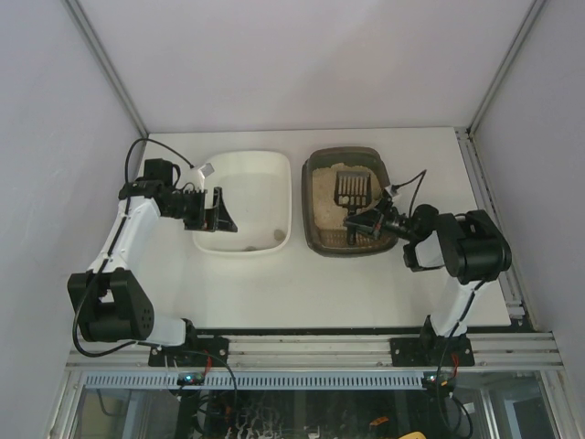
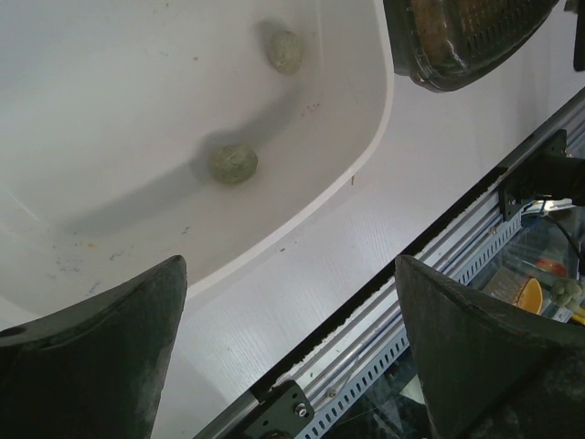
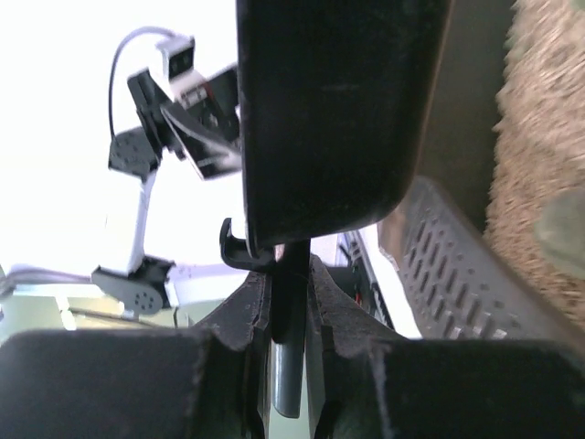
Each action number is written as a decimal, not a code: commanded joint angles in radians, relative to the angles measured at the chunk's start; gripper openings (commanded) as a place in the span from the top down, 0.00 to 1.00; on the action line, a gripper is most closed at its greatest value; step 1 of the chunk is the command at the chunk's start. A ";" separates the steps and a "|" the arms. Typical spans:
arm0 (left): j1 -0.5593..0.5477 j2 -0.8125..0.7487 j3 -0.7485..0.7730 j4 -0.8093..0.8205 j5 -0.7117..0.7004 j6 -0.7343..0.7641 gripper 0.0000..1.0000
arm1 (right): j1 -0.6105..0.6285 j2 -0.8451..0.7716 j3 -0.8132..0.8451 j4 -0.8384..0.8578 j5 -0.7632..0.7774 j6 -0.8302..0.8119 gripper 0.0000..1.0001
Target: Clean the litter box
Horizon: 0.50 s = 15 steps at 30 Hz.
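The dark grey-brown litter box (image 1: 348,251) with beige litter (image 1: 322,203) stands right of centre. A black slotted scoop (image 1: 352,187) is held up over it. My right gripper (image 1: 362,222) is shut on the scoop's handle at the box's near side. In the right wrist view the fingers (image 3: 291,274) clamp the thin handle (image 3: 290,302), with the scoop's black body (image 3: 329,110) above and litter (image 3: 539,128) to the right. My left gripper (image 1: 218,209) is open and empty over the white tray's left side; its jaws (image 2: 288,347) stand wide apart.
The white tray (image 1: 239,251) stands left of the litter box and holds two greenish clumps (image 2: 233,164) (image 2: 285,52). A corner of the litter box (image 2: 466,37) shows in the left wrist view. The table's metal rail (image 1: 311,350) runs along the near edge.
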 commanded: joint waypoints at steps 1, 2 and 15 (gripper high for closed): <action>-0.004 -0.019 -0.022 -0.010 0.035 0.029 0.01 | -0.052 -0.011 -0.042 0.116 0.027 0.039 1.00; -0.004 -0.019 -0.023 -0.009 0.035 0.029 0.01 | -0.032 -0.009 -0.058 0.112 0.025 0.032 1.00; -0.006 -0.011 -0.025 -0.013 0.026 0.027 0.01 | 0.033 -0.045 0.084 0.124 0.100 0.343 1.00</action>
